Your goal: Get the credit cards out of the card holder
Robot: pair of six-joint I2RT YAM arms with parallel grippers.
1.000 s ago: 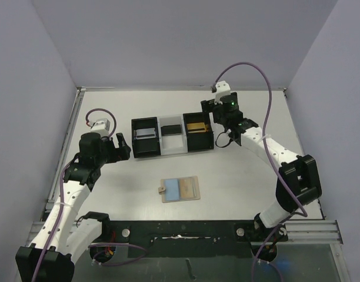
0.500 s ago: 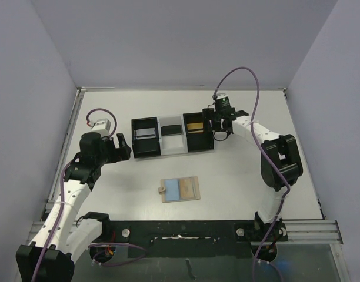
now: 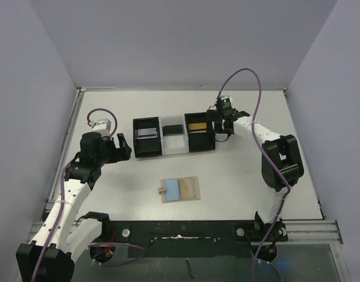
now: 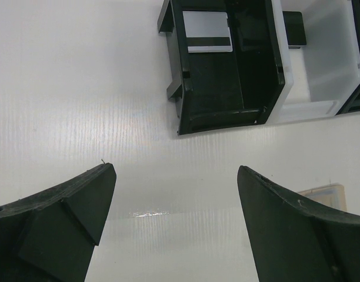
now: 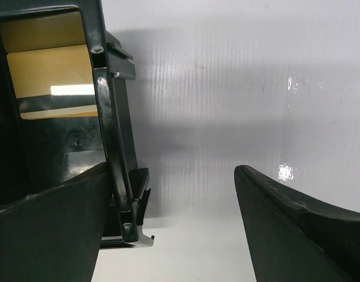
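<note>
Looking down, we see the tan card holder (image 3: 180,189) lying on the near side of the three-compartment tray (image 3: 146,152), well apart from it, with a light blue card (image 3: 183,188) showing on its face. Our left gripper (image 4: 175,173) hangs off the tray's left end and our right gripper (image 5: 173,170) at its right end, both with fingers spread wide.

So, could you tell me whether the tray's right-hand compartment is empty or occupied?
Occupied. A gold card lies inside the right-hand compartment, visible in both the top and right wrist views.
</note>
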